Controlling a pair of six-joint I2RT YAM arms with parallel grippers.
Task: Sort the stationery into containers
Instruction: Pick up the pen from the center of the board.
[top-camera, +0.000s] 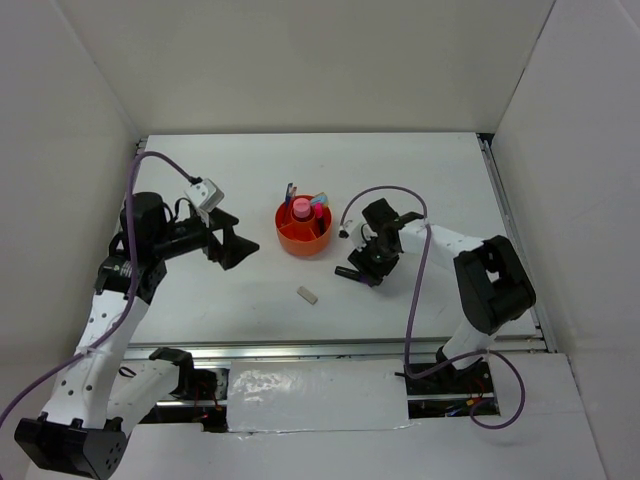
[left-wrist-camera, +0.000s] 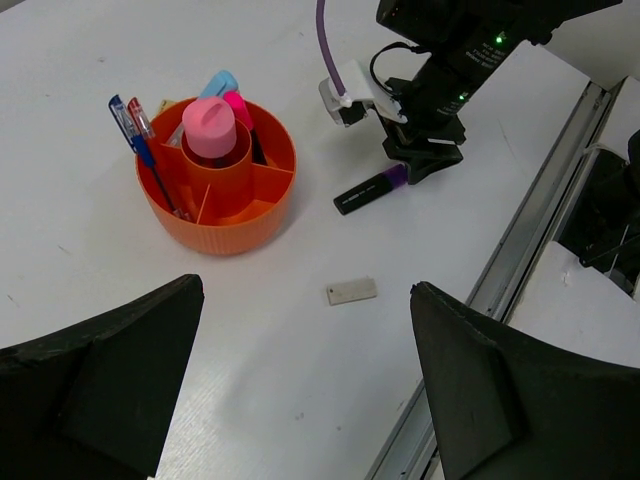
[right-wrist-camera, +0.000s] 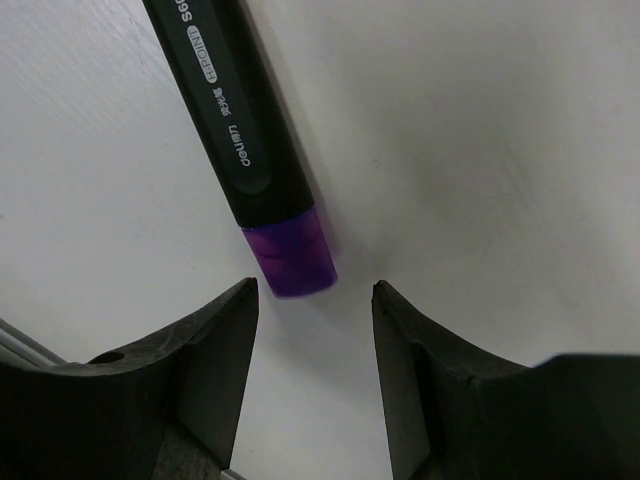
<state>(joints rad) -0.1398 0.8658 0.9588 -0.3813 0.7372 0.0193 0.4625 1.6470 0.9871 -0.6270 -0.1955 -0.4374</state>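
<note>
Right claw (right-wrist-camera: 315, 300) open and empty, tips at the purple end of the purple-black marker (right-wrist-camera: 240, 130). Marker lies flat on the counter (top-camera: 420, 180), right of the orange organizer (left-wrist-camera: 232, 228). Left claw (left-wrist-camera: 305, 290) wide open, empty. Eraser (left-wrist-camera: 351, 291) loose on the counter.

We see two arms built alike. The left arm (top-camera: 110, 310) has white, rounded links dotted with small dark screw holes, black joint housings, and a black base block (top-camera: 70, 450) at its foot. The right arm (top-camera: 445, 243) has the same white shells and a bulky black joint (top-camera: 495, 285). A purple cable (top-camera: 150, 160) loops along each arm. A grey-white camera box (top-camera: 205, 192) sits on the left wrist. The left gripper (left-wrist-camera: 300, 390) and right gripper (right-wrist-camera: 312, 300) have matte black, wedge-shaped fingers. A green light (left-wrist-camera: 497, 40) glows on the right arm's black housing.
</note>
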